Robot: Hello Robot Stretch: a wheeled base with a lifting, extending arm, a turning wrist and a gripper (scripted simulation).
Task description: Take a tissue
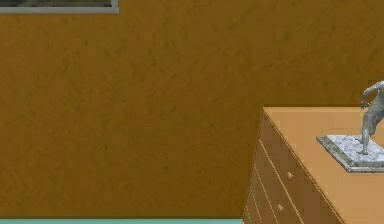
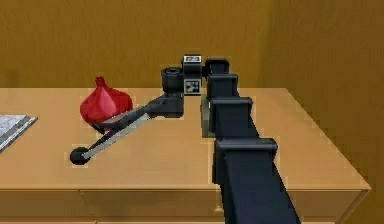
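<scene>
Hand (image 2: 98,138) near one red rounded thing (image 2: 106,102) on one dresser (image 2: 300,135)

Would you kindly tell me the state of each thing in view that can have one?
Brown wooden dresser: drawers shut.
Grey figure statue on a speckled stone slab: upright on the dresser top.
Red bulb-shaped pointed object: resting on the dresser top.
Dark square-bar arm: extended over the dresser top.
Hand: by the red object; cannot tell whether it holds anything.
</scene>
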